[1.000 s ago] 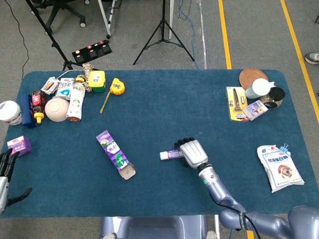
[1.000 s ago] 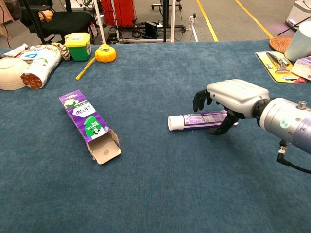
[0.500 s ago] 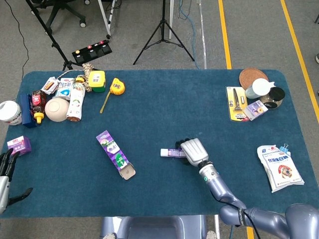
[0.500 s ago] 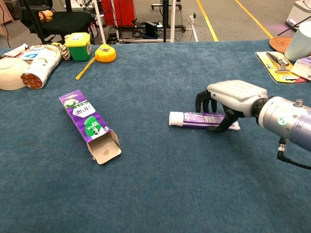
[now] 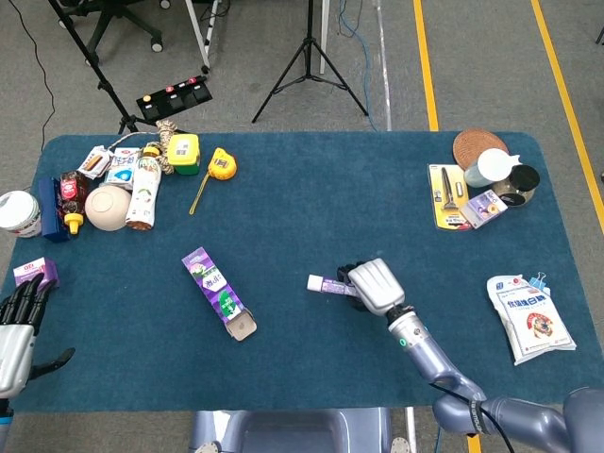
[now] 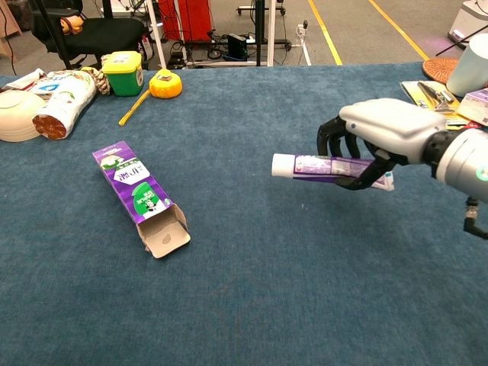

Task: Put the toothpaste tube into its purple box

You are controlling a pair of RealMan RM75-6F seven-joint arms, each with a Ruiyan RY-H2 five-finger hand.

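Head view alone shows left hand (image 5: pixel 17 326), fingers spread, holding nothing. Right hand (image 6: pixel 381 137) grips toothpaste tube (image 6: pixel 320 165) from above, clear of surface (image 6: pixel 252 290), right of purple box (image 6: pixel 139 196).

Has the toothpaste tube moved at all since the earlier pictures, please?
Yes: the right hand has lifted the toothpaste tube off the table, while the purple box stays put.
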